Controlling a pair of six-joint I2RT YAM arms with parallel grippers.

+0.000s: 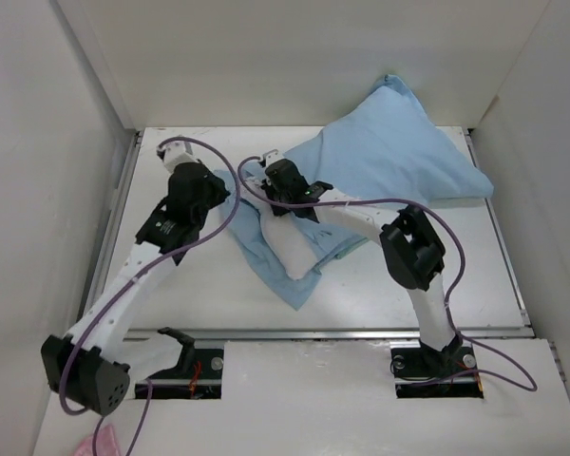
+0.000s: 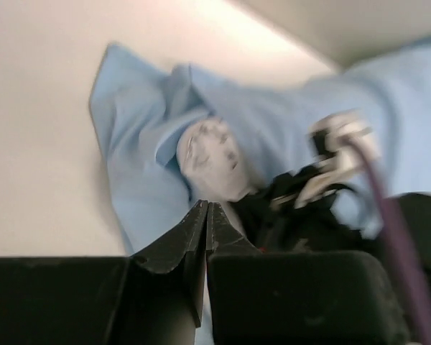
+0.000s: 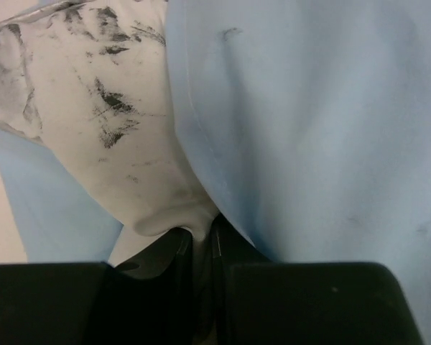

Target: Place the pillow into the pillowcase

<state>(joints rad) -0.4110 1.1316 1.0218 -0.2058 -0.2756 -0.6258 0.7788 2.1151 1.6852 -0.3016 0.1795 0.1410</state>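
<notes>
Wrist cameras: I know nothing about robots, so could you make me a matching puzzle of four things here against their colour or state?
Things:
1. pillow
2. pillowcase
3. left gripper
4. right gripper

Colour or state:
A. shut, pinching white fabric
B. light blue
C. white with dark smudges
D. shut, nothing pinched between its fingers

Pairs: 1-C, 2-B, 3-D, 4-A

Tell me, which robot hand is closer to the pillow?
Right. The right gripper is pinching the pillow itself. The left gripper is shut and sits off to the pillow's side, not touching it.
</notes>
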